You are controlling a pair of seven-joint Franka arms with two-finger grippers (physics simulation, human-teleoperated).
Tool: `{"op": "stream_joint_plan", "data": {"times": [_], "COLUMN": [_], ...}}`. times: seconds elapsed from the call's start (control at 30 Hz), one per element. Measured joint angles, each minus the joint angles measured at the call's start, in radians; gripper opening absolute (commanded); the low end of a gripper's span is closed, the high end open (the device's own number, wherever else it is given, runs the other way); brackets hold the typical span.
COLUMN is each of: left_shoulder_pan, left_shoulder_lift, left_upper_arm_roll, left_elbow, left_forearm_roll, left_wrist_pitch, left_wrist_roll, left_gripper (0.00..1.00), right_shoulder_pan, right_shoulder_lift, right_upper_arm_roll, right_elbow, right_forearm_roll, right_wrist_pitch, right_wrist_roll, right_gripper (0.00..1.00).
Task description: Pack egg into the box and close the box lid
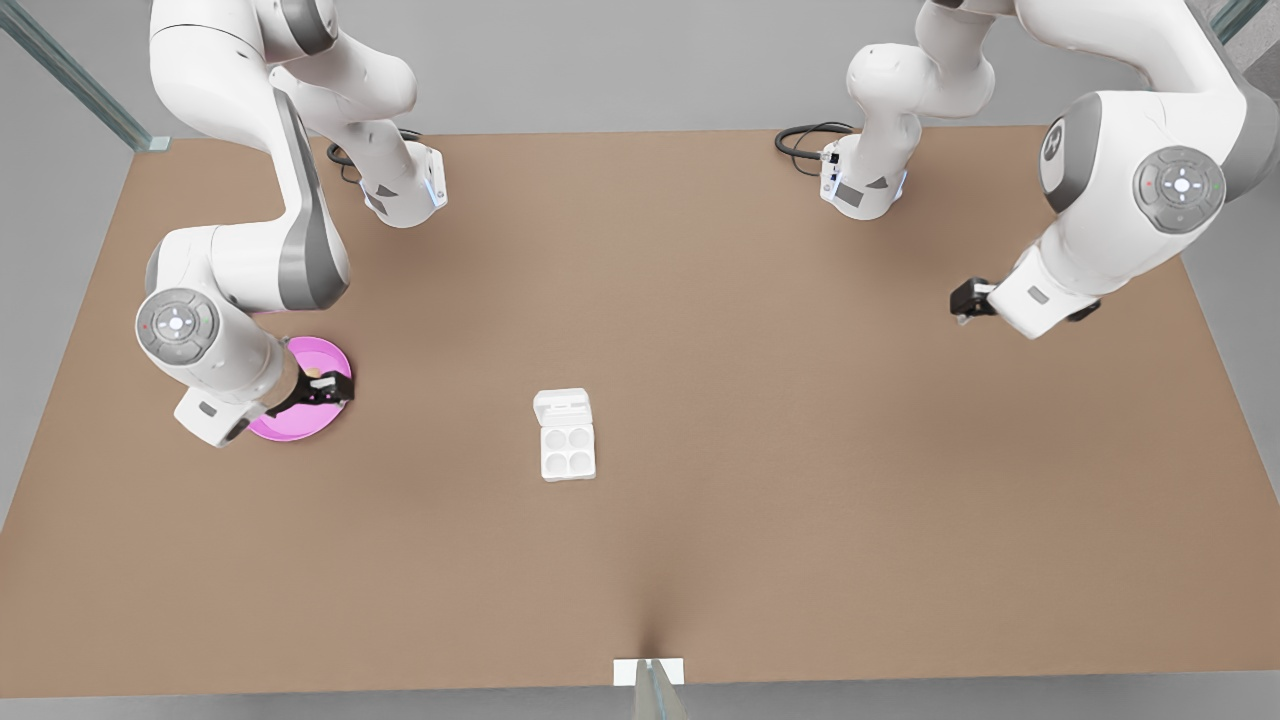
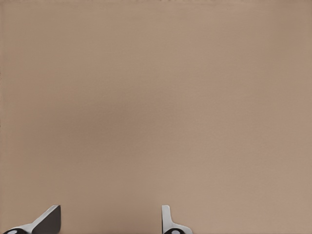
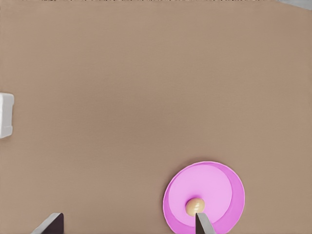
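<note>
Your right gripper, on the arm at the front view's left, hung over the round magenta plate near that side of the brown tabletop. In the right wrist view its two dark fingertips stood wide apart with nothing between them; one tip lay just beside the small tan-brown oval egg, and you could not tell whether it touched. The egg rested on the plate, toward the middle of it, not in the carton.

Your left gripper, on the arm at the front view's right, waited above bare tabletop, well apart from the carton and the plate. In the left wrist view its fingertips were spread apart over the brown surface and gripped nothing.

The small white egg carton sat near the middle of the table, between the two arms and well apart from the plate. All four round cups of its 2x2 grid were bare. Its white rectangular lid, with a shallow raised relief, stood open, tilted up from its hinge, on the side of the cup tray farther from the camera. A white corner of the carton showed at the edge of the right wrist view.
</note>
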Motion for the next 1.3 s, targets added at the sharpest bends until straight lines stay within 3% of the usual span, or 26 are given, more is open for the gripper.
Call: {"op": "stream_joint_plan", "data": {"times": [0.17, 0.3, 0.47, 0.57, 0.7, 0.77, 1.13, 1.3], "left_shoulder_pan": [-0.002, -0.003, -0.003, -0.003, -0.004, -0.005, -0.005, -0.005], "left_shoulder_lift": [0.0, 0.0, 0.0, 0.0, 0.0, 0.0, 0.0, 0.0], "left_upper_arm_roll": [0.0, 0.0, 0.0, 0.0, 0.0, 0.0, 0.0, 0.0], "left_elbow": [0.0, 0.0, 0.0, 0.0, 0.0, 0.0, -0.001, -0.001], "left_forearm_roll": [0.004, 0.005, 0.006, 0.006, 0.007, 0.007, 0.007, 0.007], "left_wrist_pitch": [0.033, 0.043, 0.049, 0.049, 0.048, 0.048, 0.042, 0.038], "left_wrist_roll": [-0.006, -0.01, -0.014, -0.015, -0.017, -0.018, -0.021, -0.022], "left_gripper": [1.0, 1.0, 1.0, 1.0, 1.0, 1.0, 1.0, 1.0], "right_shoulder_pan": [-0.068, -0.287, -0.344, -0.348, -0.541, -0.584, -0.676, -0.695], "right_shoulder_lift": [0.089, 0.211, 0.283, 0.27, 0.165, 0.156, 0.084, 0.071], "right_upper_arm_roll": [0.0, -0.001, 0.003, 0.009, 0.24, 0.279, 0.293, 0.293], "right_elbow": [-0.027, -0.244, -0.324, -0.391, -0.529, -0.543, -0.798, -0.835], "right_forearm_roll": [-0.001, -0.011, -0.011, -0.01, -0.008, -0.008, -0.014, -0.016], "right_wrist_pitch": [-0.005, 0.217, 0.463, 0.564, 0.661, 0.686, 0.855, 0.91], "right_wrist_roll": [-0.004, -0.045, -0.103, -0.131, -0.158, -0.171, -0.217, -0.229], "right_gripper": [1.0, 1.0, 1.0, 1.0, 1.0, 1.0, 1.0, 1.0]}}
